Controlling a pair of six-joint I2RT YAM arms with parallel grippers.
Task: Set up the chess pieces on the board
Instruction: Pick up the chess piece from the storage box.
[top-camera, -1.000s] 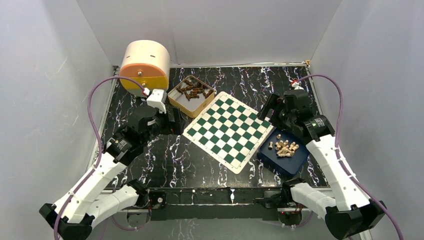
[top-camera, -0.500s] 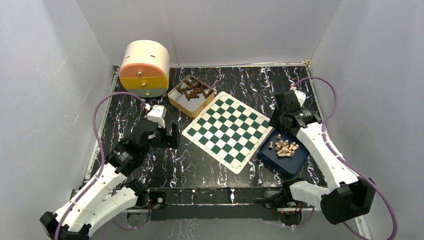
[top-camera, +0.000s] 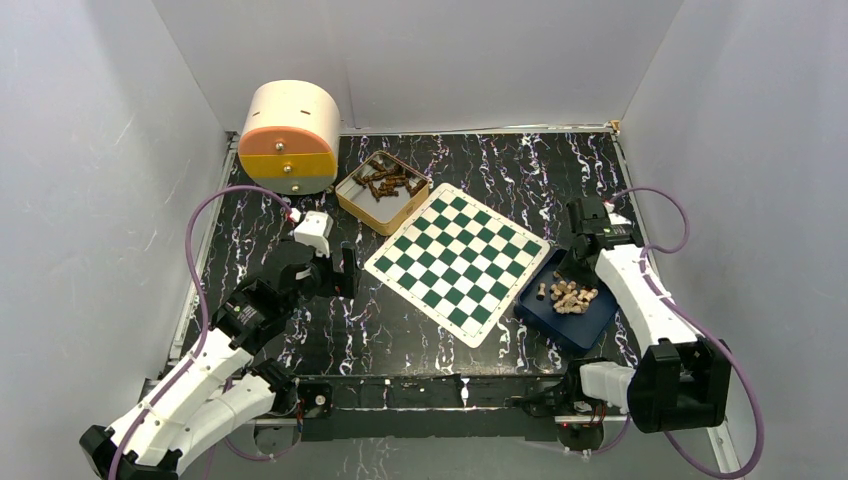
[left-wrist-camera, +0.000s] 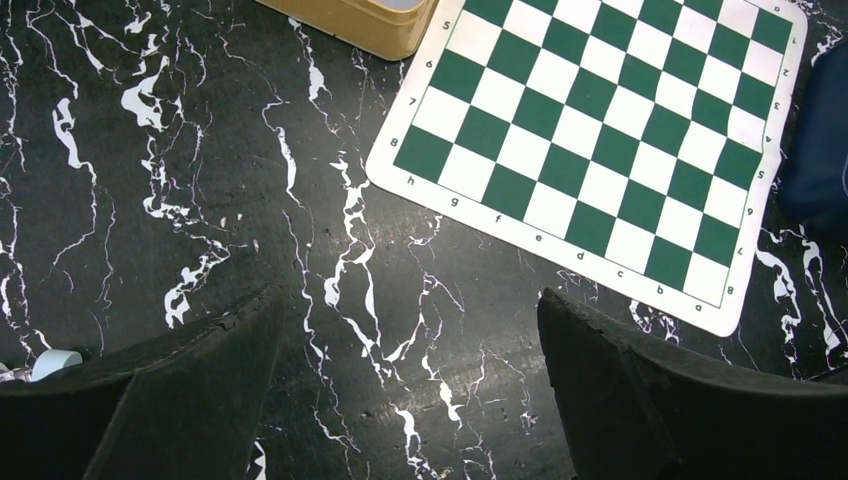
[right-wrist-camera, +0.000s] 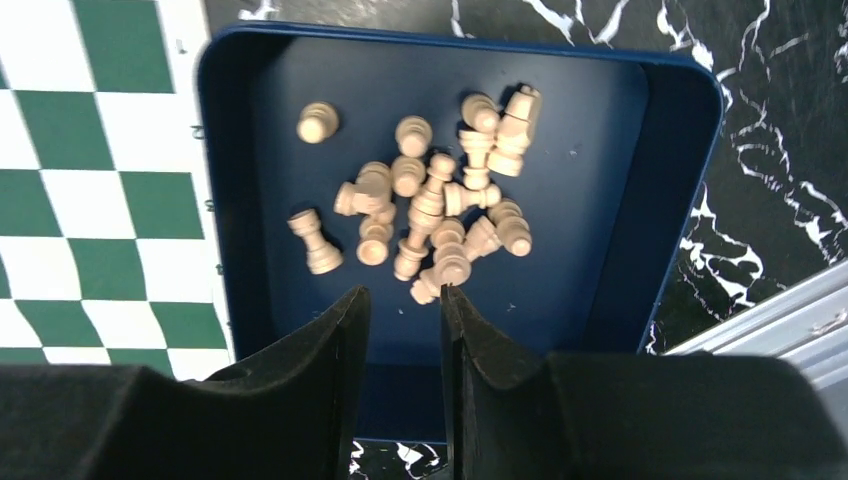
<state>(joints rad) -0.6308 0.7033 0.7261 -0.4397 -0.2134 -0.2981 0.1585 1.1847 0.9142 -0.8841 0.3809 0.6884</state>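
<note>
The green-and-white board (top-camera: 458, 262) lies tilted mid-table with no pieces on it; its corner shows in the left wrist view (left-wrist-camera: 600, 130) and its edge in the right wrist view (right-wrist-camera: 90, 200). The light tan chess pieces (top-camera: 568, 295) lie heaped in a dark blue tray (top-camera: 545, 318), several toppled (right-wrist-camera: 430, 215). My right gripper (top-camera: 578, 262) hovers over the tray's (right-wrist-camera: 680, 200) far part, its jaws (right-wrist-camera: 404, 295) a narrow gap apart with nothing between them. My left gripper (top-camera: 345, 270) stands wide open (left-wrist-camera: 408, 320) over bare table left of the board.
A tan tin (top-camera: 365, 213) holding dark brown pieces sits behind the board's left corner, its wall showing in the left wrist view (left-wrist-camera: 350, 25). A round cream-and-orange drawer box (top-camera: 290, 135) stands at the back left. The table's metal edge (right-wrist-camera: 760, 320) runs right of the tray.
My right arm has drawn back from the board's far right corner to above the blue tray, and its jaws have narrowed. The left arm has pulled back slightly toward me.
</note>
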